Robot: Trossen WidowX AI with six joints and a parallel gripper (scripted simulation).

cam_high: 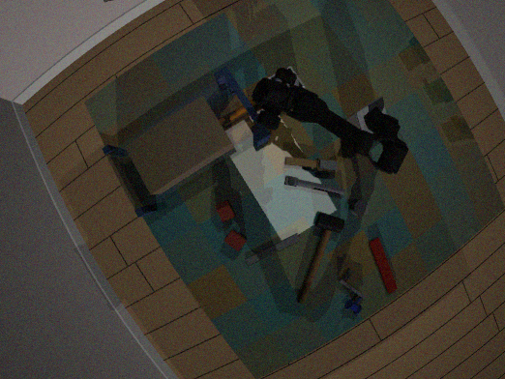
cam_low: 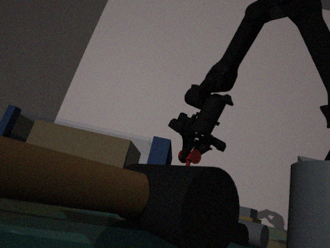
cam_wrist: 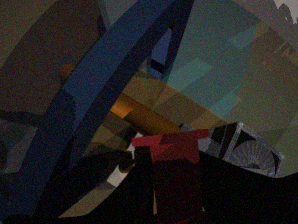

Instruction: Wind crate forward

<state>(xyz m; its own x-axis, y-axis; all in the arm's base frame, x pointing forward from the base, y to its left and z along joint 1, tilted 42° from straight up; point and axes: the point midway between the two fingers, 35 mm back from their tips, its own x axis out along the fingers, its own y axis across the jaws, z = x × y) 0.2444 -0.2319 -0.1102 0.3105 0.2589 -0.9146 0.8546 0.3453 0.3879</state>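
Observation:
The tan crate (cam_high: 179, 145) (cam_low: 79, 142) lies flat in the cubby, with a gap between its front and the blue steel frame (cam_high: 237, 93) (cam_low: 160, 151) (cam_wrist: 75, 95). An orange strap or bar (cam_high: 237, 115) (cam_wrist: 145, 116) shows by the frame. My gripper (cam_low: 189, 154) (cam_wrist: 168, 156) is shut on a red T-shaped handle (cam_low: 188, 163) (cam_wrist: 177, 190), probably the winch handle, beside the frame on its outer side. The handle's lower end is hidden, so I cannot tell whether its key is in the hole. A grey part with a ribbed round face (cam_wrist: 252, 152) shows beyond it; I cannot tell whether it is the winch.
A black-headed mallet (cam_high: 329, 221) (cam_low: 196, 202), a wooden-handled tool (cam_high: 301, 162), a grey bar tool (cam_high: 314, 185) and a red bar (cam_high: 383, 266) lie on the bench. Two red blocks (cam_high: 225, 211) (cam_high: 235, 240) lie near the crate. A grey cylinder (cam_low: 310, 196) stands in the foreground.

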